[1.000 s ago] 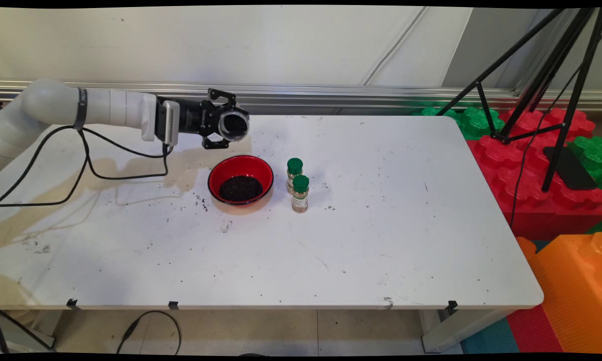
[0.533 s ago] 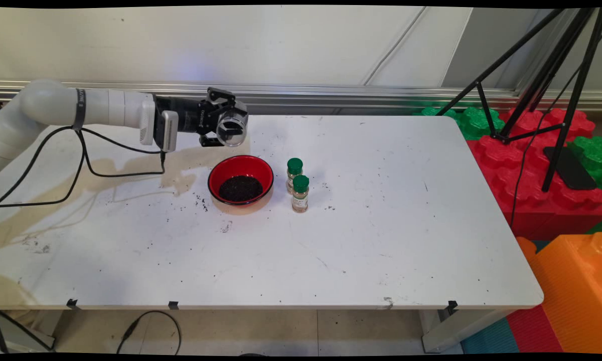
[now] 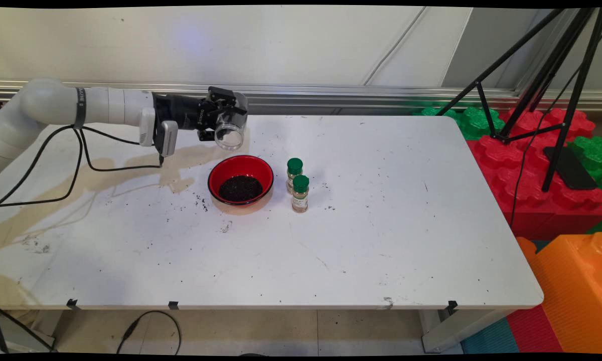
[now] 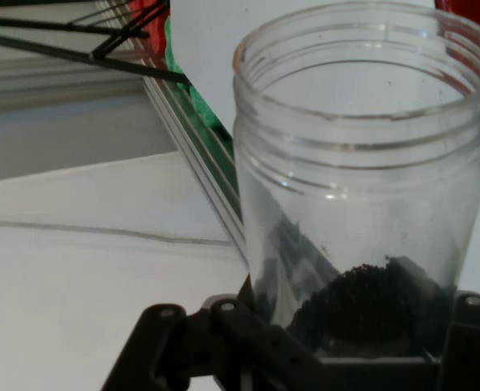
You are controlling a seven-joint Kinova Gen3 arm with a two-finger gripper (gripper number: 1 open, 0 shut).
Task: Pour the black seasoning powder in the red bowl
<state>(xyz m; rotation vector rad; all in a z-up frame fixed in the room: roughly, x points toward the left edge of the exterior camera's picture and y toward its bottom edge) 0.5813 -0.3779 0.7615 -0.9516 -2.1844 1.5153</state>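
My gripper (image 3: 224, 122) is shut on a clear plastic jar (image 3: 230, 132), held in the air just behind and to the left of a red bowl (image 3: 231, 167). The jar is tipped, with its open mouth facing down and toward the front. In the hand view the jar (image 4: 362, 163) fills the right half, and a small heap of dark grains (image 4: 374, 305) lies at its base, right above my gripper (image 4: 329, 349). The bowl stands on the white table (image 3: 381, 225) and holds a dark pile of grains (image 3: 240, 188).
Two small spice bottles with green caps (image 3: 294, 173) (image 3: 300, 193) stand just right of the bowl. Dark crumbs (image 3: 200, 202) are scattered left of it. A black tripod (image 3: 547, 80) and big red, green and orange blocks (image 3: 557, 200) stand beyond the table's right edge.
The wrist has turned: the jar's mouth, which faced the camera with dark grains showing inside, now tips downward and looks clear. The hand stays in about the same place.
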